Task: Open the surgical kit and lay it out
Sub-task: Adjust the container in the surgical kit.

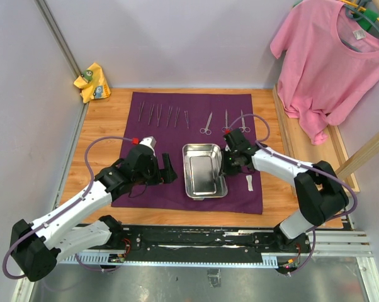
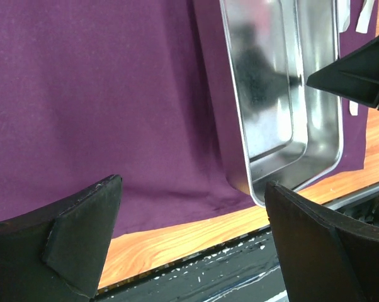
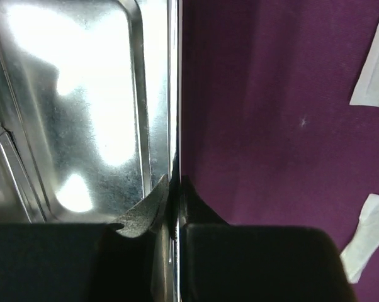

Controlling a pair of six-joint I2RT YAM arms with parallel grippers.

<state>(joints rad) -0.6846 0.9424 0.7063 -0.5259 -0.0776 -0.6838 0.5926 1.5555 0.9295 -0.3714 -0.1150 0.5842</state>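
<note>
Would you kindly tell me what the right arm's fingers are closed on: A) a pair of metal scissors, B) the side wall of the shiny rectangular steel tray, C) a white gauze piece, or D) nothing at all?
B: in the right wrist view the right arm's fingers pinch the thin wall of the shiny rectangular steel tray, one inside it and one outside over the dark purple cloth.

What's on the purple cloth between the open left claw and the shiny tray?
Just bare purple cloth between the left gripper and the steel tray, seen in the top view and the left wrist view.
</note>
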